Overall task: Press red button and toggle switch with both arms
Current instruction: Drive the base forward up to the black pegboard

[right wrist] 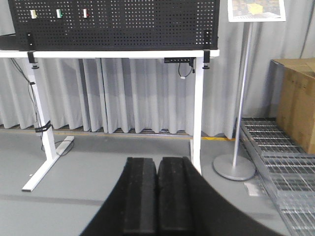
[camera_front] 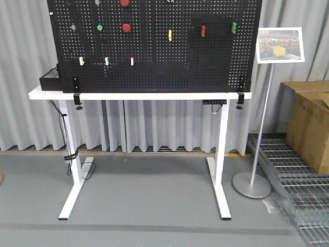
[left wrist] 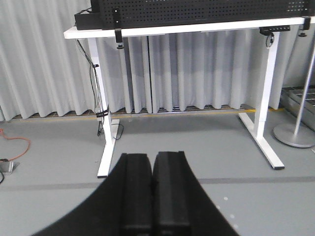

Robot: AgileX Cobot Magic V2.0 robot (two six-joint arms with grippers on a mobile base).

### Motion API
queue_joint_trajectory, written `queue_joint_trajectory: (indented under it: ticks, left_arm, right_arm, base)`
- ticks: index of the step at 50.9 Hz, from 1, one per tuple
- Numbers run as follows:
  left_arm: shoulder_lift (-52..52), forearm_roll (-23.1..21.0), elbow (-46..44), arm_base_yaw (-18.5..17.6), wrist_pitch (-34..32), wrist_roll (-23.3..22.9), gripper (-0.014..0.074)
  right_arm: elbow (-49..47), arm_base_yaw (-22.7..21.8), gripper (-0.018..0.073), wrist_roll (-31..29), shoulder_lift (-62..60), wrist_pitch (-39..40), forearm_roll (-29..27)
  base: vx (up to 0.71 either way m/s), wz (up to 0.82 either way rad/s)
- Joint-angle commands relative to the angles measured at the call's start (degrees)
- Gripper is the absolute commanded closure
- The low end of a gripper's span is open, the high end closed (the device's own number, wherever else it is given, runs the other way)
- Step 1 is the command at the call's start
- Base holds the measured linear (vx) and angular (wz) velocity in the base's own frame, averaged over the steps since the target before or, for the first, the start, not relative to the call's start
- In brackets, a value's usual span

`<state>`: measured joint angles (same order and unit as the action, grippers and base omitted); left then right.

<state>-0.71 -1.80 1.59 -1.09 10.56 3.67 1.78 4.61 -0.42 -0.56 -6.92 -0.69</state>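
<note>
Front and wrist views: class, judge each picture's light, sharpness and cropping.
Front view: even, soft light; pegboard sharp, cropped at the top. Left wrist view: left gripper an underexposed black mass with soft edges, table behind crisp. Right wrist view: right gripper likewise dark and soft; sign cut off at the top.

Matte black, blocky end effectors point(left wrist: 152, 160) point(right wrist: 157, 163); broad flared bases.

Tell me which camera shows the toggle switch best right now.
The exterior front-facing view: the toggle switch shows whole, red against the pegboard, right of the yellow lever. The left wrist view catches only the pegboard's bottom edge; the right wrist view cuts off below the switch. Neither shows it.
</note>
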Motion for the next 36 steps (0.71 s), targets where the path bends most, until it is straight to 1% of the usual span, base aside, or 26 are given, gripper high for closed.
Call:
queue_joint_trajectory:
  ticks: [1,36]
  left_arm:
    - [-0.8,-0.5,1.9,-0.1,-4.6,-0.1,0.0595]
    - [-0.8,-0.5,1.9,-0.1,-4.6,-0.1,0.0595]
  right_arm:
    - [0.6,-0.3,0.0559,-0.5,-0.9,4.7,0.1]
    - [0.6,-0.3,0.0559,-0.5,-0.9,4.7,0.1]
  base:
    - [0.48,0.03]
    - [0.49,-0.01]
